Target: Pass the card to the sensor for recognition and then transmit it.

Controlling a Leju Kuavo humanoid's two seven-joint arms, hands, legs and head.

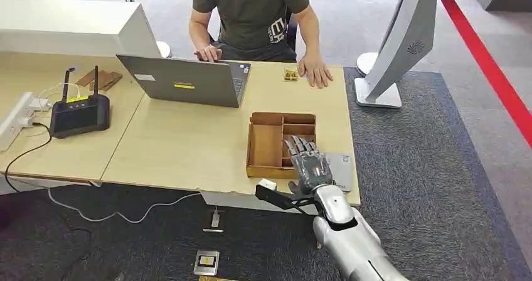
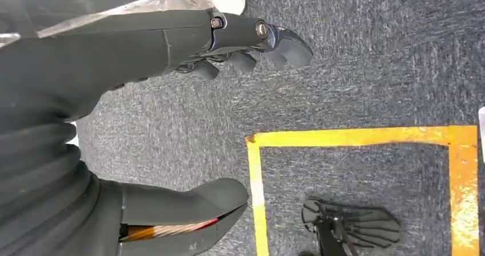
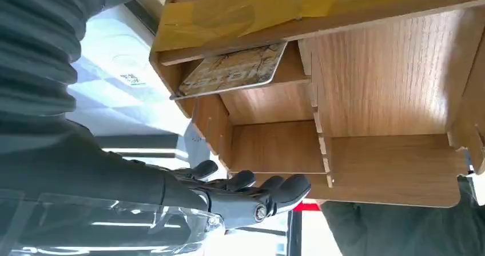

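Right now I see my right hand (image 1: 308,162) hovering over the near right corner of the compartmented plywood tray (image 1: 266,145), fingers apart and holding nothing. From the right wrist, a glossy patterned card (image 3: 233,70) lies in a small compartment; its print is unreadable. My left hand (image 2: 171,44) hangs empty, fingers spread, above speckled grey carpet (image 2: 372,67) with yellow tape (image 2: 354,136).

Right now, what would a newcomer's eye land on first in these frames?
The silver right hand reaching over the wooden tray at the table's near edge, where a card lies in one compartment. Beyond it, a person sits at an open laptop.
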